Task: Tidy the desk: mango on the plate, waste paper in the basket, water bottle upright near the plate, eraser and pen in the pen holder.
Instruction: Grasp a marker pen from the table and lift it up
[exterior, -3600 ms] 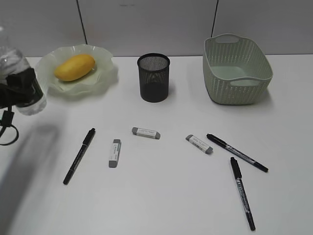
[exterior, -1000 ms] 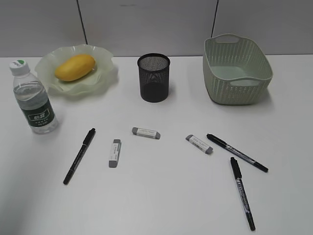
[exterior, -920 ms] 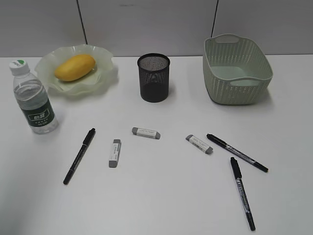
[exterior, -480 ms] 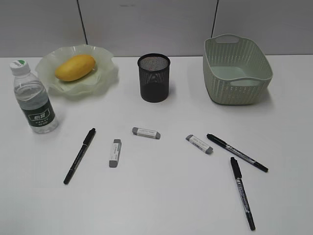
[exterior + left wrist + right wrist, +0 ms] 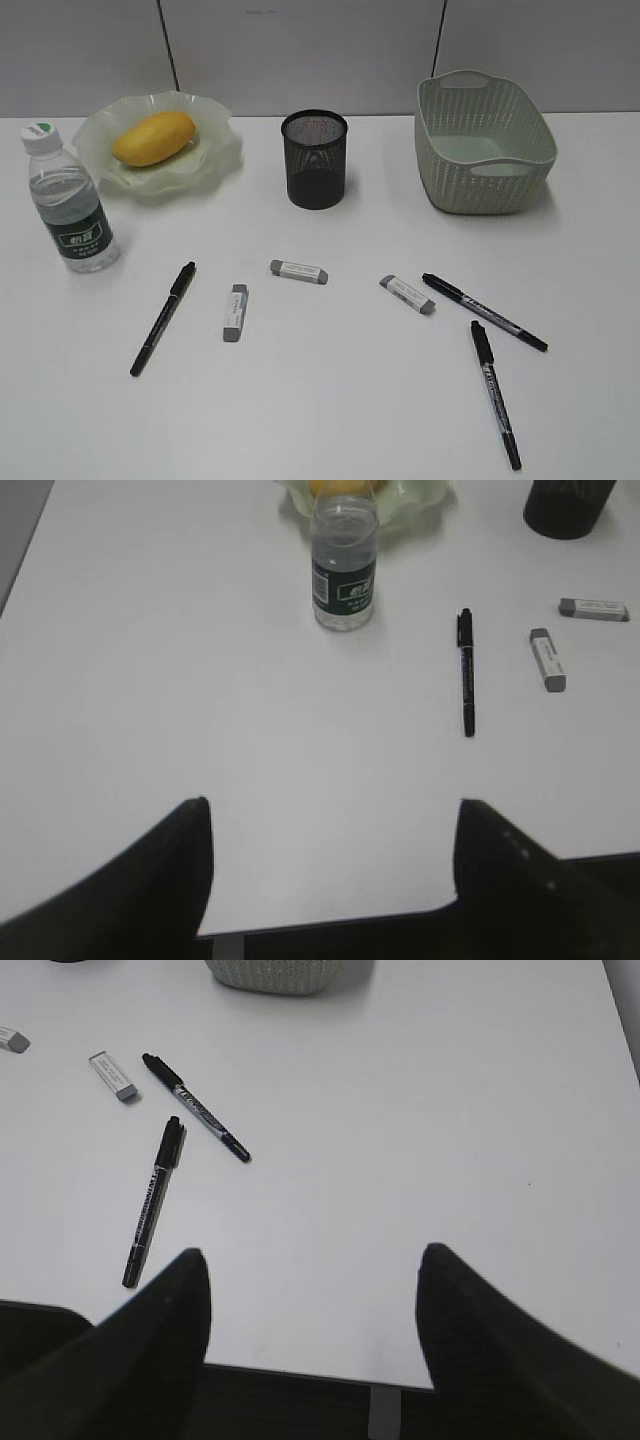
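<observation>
The mango (image 5: 152, 138) lies on the plate (image 5: 208, 152) at the back left. Just in front of it the water bottle (image 5: 70, 205) stands upright, cap on. The pen holder (image 5: 314, 160) is at the back middle and the basket (image 5: 484, 145) at the back right. Three erasers (image 5: 298, 271) (image 5: 235, 312) (image 5: 407, 294) and three pens (image 5: 163, 317) (image 5: 485, 311) (image 5: 496, 393) lie loose on the desk (image 5: 330, 400). The waste paper is out of view. My left gripper (image 5: 332, 802) and right gripper (image 5: 313, 1250) hang open and empty over the desk's front edge, far from everything.
In the left wrist view the bottle (image 5: 344, 565) and one pen (image 5: 466, 670) lie ahead. The right wrist view shows two pens (image 5: 152, 1200) (image 5: 196, 1106) to the left. Neither arm shows in the exterior view.
In the oldest frame my left gripper held the bottle at the left edge; now the bottle stands free and the arm has withdrawn. Nothing on the desk moved over the last second.
</observation>
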